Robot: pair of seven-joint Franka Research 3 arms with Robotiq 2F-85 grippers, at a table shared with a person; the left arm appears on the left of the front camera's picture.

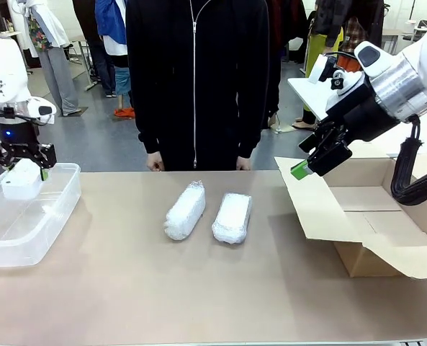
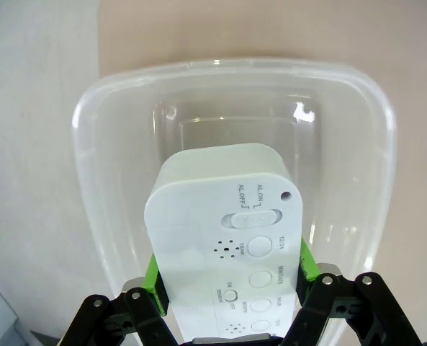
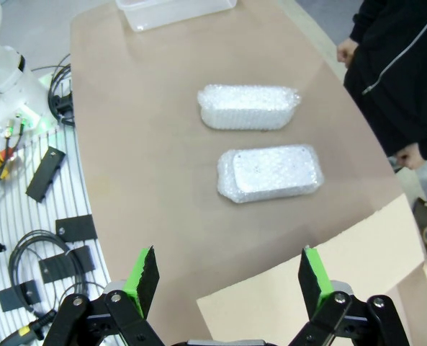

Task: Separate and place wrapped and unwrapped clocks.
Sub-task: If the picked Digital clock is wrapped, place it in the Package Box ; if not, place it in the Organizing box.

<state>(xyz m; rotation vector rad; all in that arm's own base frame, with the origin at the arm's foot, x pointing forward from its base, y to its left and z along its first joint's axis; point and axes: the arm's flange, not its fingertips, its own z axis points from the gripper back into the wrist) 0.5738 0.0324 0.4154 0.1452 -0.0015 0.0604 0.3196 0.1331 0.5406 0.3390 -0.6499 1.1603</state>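
My left gripper (image 1: 24, 170) is shut on the unwrapped clock (image 1: 22, 179), a smooth white block, and holds it over the clear plastic bin (image 1: 55, 216) at the table's left. In the left wrist view the unwrapped clock (image 2: 224, 238) shows its button side between the green pads (image 2: 153, 277), with the clear bin (image 2: 119, 108) below. Two wrapped clocks in bubble wrap lie side by side mid-table, one (image 1: 185, 210) left of the other (image 1: 232, 217); the right wrist view shows them as the farther wrapped clock (image 3: 248, 107) and the nearer one (image 3: 269, 174). My right gripper (image 1: 304, 167) hangs open above the cardboard box (image 1: 386, 231).
A person in a black jacket (image 1: 197, 79) stands at the far edge, hands (image 1: 155, 163) near the table. The box's open flap (image 1: 314, 202) reaches toward the wrapped clocks. Cables and black parts (image 3: 33, 252) lie off the table's edge.
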